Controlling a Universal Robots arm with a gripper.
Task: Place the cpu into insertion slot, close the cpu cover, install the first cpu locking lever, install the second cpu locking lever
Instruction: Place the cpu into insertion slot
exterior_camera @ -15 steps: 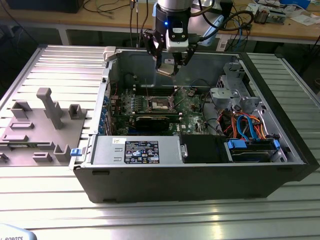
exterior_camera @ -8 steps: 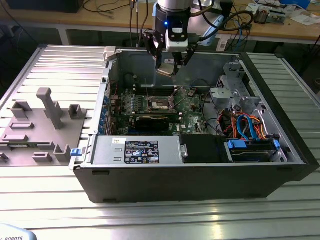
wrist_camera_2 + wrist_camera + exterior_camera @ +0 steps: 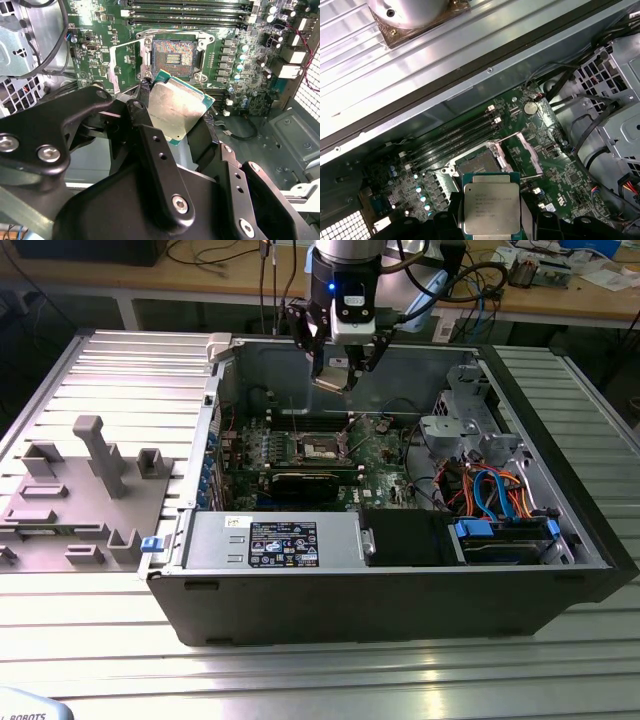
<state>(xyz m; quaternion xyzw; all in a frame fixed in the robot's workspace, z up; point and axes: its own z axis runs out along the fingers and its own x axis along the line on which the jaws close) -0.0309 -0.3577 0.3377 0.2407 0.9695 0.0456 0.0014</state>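
The cpu point(image 3: 176, 106), a small square chip with a pale metal face and a green edge, hangs tilted between my gripper's point(image 3: 177, 109) black fingers. My gripper point(image 3: 338, 378) hovers well above the motherboard inside the open computer case, shut on the cpu point(image 3: 334, 381). Below it the insertion slot point(image 3: 173, 56) lies bare, its contact field exposed. The cpu cover point(image 3: 146, 57) stands swung open beside the slot. In the first wrist view the cpu point(image 3: 491, 207) sits in front of the slot point(image 3: 477, 162), apart from it, with the open cover point(image 3: 536, 162) beside the slot.
Memory slots point(image 3: 185, 12) run along one side of the socket. A drive cage point(image 3: 470, 425) with blue and orange cables point(image 3: 495, 490) fills the case on the exterior view's right. The power supply point(image 3: 275, 540) sits at the front. A grey fixture point(image 3: 80, 490) lies outside the case.
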